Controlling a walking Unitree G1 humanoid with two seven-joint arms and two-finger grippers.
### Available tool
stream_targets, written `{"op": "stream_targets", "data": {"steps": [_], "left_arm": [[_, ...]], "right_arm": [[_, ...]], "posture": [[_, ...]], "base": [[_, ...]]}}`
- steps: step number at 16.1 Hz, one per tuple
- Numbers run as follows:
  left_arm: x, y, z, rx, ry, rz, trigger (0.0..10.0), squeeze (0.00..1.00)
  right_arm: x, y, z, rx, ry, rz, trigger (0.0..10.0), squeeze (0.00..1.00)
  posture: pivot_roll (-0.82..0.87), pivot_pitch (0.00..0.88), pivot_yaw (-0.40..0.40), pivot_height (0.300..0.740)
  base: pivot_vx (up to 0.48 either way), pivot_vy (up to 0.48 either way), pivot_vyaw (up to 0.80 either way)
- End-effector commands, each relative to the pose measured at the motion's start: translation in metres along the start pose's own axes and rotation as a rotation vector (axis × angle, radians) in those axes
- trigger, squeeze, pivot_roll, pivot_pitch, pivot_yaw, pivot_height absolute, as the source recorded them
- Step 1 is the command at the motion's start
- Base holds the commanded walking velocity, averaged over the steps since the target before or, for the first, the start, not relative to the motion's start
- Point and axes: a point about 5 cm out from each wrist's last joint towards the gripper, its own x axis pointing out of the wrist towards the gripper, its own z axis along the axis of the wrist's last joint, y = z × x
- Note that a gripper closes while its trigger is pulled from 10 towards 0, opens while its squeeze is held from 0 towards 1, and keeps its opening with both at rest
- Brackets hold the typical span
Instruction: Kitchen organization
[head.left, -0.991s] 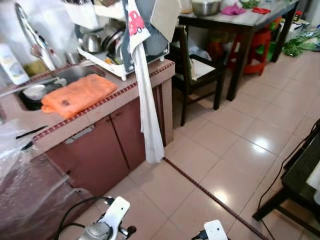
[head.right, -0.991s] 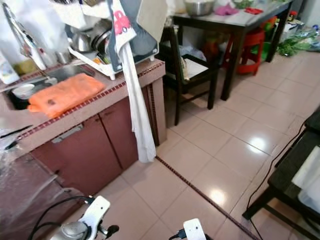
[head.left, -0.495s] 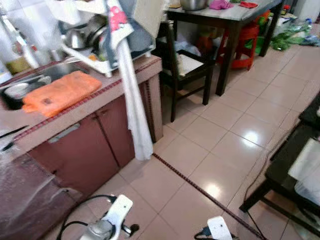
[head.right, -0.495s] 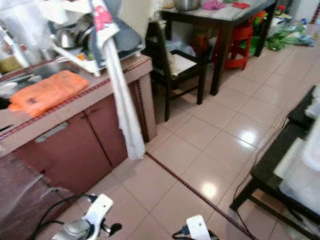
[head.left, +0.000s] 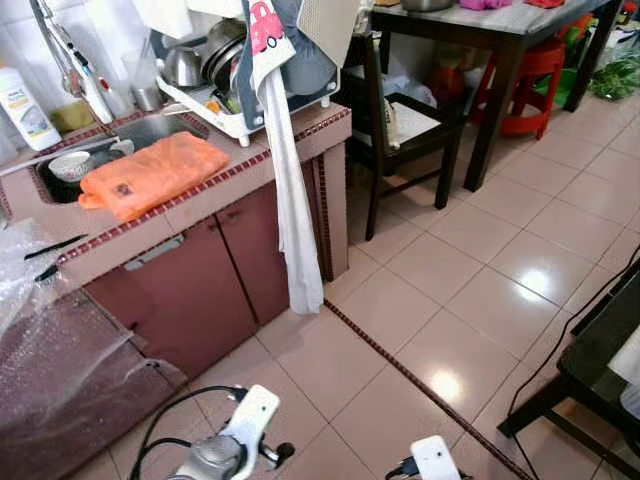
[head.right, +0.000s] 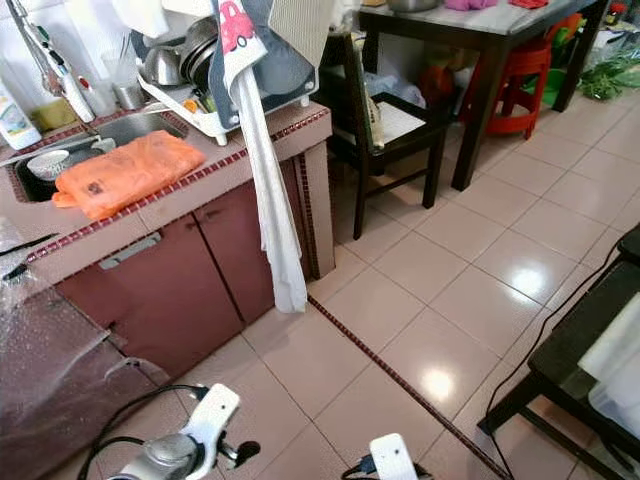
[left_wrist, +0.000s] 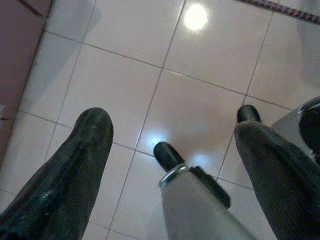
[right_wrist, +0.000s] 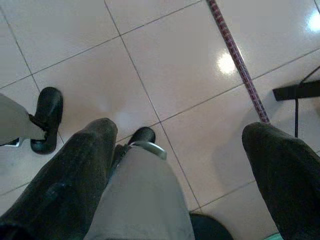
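Two arms hang idle low down, both over bare floor tiles (head.left: 470, 300): left gripper (left_wrist: 172, 165) w/ fingers spread wide, holding nothing; right gripper (right_wrist: 180, 165) same, fingers wide apart & empty. Kitchen counter (head.left: 215, 190) sits at the left, its front edge trimmed w/ a red tile strip, corner end approx. mid-scene. On it an orange cloth (head.left: 150, 172) lies just beside the sink (head.left: 150, 128), reaching near the counter edge; a small bowl (head.left: 70, 164) sits in the sink, a tap (head.left: 75, 65) behind. Dish rack (head.left: 245, 90) w/ pots stands at the counter's right end, a long white towel (head.left: 295, 220) hanging off it down past the cabinet doors (head.left: 200, 290), close to the floor. Bubble wrap (head.left: 50, 340) covers something low at the far left. Beyond the corner: dark chair (head.left: 405, 130) tucked beside a dark table (head.left: 500, 60), red stool (head.left: 530, 80) under it. Black stand (head.left: 590, 370) at the right edge, a cable running down by it. Dark red line (head.left: 420, 390) crosses the floor diagonally; wide open tile btw. counter and stand.
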Motion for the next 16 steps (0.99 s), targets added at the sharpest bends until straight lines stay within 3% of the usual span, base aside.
{"op": "stream_targets", "data": {"steps": [1, 13, 16], "left_arm": [[-0.0010, 0.0041, -0.0019, 0.006, 0.019, 0.022, 10.0, 0.00], [-0.0011, 0.0056, -0.0015, 0.031, 0.034, 0.027, 10.0, 0.00], [-0.0015, 0.0075, -0.0036, 0.016, 0.048, 0.048, 10.0, 0.00]], "right_arm": [[-0.0002, 0.0012, -0.0011, -0.004, 0.006, 0.005, 10.0, 0.00], [-0.0009, 0.0041, -0.0035, -0.018, 0.012, 0.011, 10.0, 0.00], [-0.0011, 0.0044, -0.0044, -0.015, 0.015, 0.011, 10.0, 0.00]], "posture": [[-0.06, 0.010, 0.092, 0.740], [-0.06, 0.010, 0.094, 0.740], [-0.06, 0.012, 0.092, 0.740]], "base": [[0.259, 0.000, 0.00], [0.266, 0.000, 0.00], [0.000, 0.000, 0.00]]}}
